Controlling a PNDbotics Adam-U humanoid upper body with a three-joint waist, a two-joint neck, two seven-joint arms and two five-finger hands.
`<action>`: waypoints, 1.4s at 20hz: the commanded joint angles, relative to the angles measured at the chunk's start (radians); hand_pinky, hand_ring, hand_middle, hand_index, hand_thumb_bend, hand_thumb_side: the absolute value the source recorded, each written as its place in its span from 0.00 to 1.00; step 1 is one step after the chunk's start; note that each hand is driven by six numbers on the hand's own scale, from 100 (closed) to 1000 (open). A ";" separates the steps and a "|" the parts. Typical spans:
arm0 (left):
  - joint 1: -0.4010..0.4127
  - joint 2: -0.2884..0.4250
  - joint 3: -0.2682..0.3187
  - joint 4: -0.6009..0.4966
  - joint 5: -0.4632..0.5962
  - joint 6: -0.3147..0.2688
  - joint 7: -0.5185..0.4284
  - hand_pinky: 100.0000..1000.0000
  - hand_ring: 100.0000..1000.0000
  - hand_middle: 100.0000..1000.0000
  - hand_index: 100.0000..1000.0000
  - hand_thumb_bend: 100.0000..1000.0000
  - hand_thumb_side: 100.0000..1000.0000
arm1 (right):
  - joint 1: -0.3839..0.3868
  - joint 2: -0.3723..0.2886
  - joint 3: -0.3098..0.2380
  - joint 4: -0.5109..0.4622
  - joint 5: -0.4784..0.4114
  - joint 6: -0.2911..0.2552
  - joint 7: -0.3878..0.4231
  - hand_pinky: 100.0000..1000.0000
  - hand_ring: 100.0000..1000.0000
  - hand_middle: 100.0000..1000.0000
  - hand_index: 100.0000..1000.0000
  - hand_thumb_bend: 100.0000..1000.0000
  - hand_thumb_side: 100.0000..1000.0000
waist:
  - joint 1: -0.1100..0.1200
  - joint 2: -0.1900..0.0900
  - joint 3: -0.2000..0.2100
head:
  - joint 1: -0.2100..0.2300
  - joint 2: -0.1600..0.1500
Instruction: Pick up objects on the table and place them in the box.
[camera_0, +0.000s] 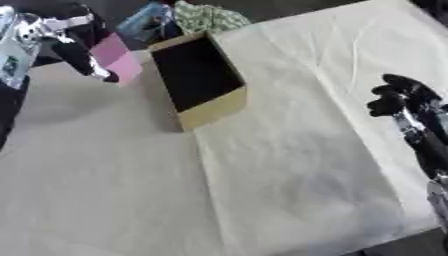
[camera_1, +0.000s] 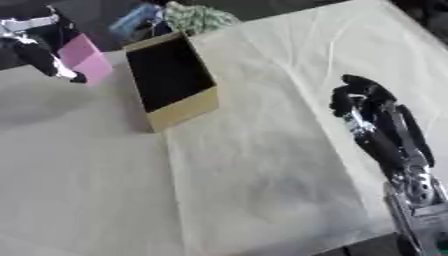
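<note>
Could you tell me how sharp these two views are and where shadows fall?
Both eye views are soft with motion blur; in the left eye view the box shows a dark interior and casts a faint shadow leftward on the table; in the right eye view the right hand is fairly sharp, but the left hand holding the pink object is smeared.

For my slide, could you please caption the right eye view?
Left hand holds a pink object beside the open box; right hand idle.
</note>
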 joint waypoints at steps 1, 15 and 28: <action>-0.036 -0.005 -0.006 -0.023 -0.008 -0.011 0.006 0.67 0.51 0.45 0.62 0.58 0.26 | -0.013 -0.021 0.001 -0.007 -0.010 -0.002 0.006 0.61 0.61 0.65 0.83 0.40 0.63 | -0.003 -0.020 -0.003 | 0.006 -0.015; -0.055 -0.096 -0.028 -0.019 -0.042 -0.027 0.039 0.67 0.52 0.46 0.64 0.60 0.29 | -0.041 -0.013 0.013 -0.013 -0.019 -0.003 0.022 0.61 0.61 0.65 0.83 0.40 0.63 | 0.008 0.008 -0.085 | 0.030 -0.038; -0.026 -0.123 -0.051 0.007 -0.140 -0.061 -0.007 0.77 0.69 0.64 0.77 0.89 0.40 | -0.037 -0.009 0.011 -0.013 -0.021 -0.003 0.023 0.61 0.61 0.64 0.83 0.40 0.63 | 0.004 0.011 -0.074 | 0.032 -0.027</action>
